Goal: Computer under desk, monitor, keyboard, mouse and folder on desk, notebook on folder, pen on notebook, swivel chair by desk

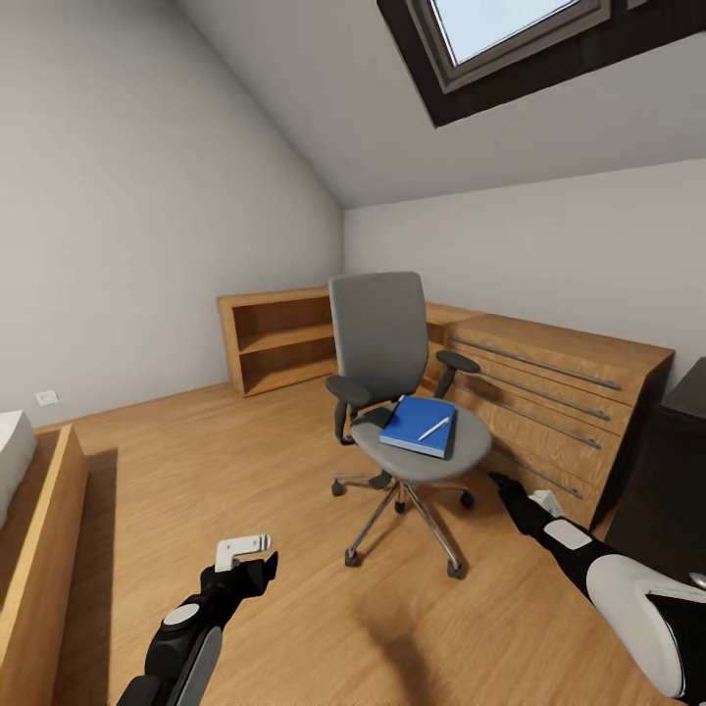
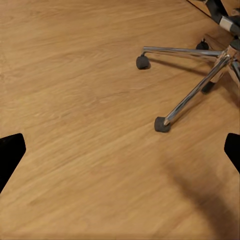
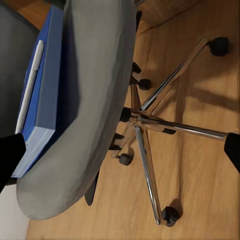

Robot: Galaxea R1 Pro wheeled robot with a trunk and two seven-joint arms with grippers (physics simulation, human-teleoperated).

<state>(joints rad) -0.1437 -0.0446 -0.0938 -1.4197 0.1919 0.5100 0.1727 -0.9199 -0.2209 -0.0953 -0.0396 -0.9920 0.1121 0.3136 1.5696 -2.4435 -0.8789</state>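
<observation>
On the chair (image 1: 417, 441) at twelve o'clock lies the folder (image 1: 417, 428); both grippers' jaws gape empty, so I'd slide fingers under its near edge.

The head camera looks down from high up at the chair (image 1: 402, 392) mid-room. The left wrist camera faces the floor (image 2: 85, 100) near the chair's legs. The right wrist camera sits close beside the seat (image 3: 95, 100).
</observation>
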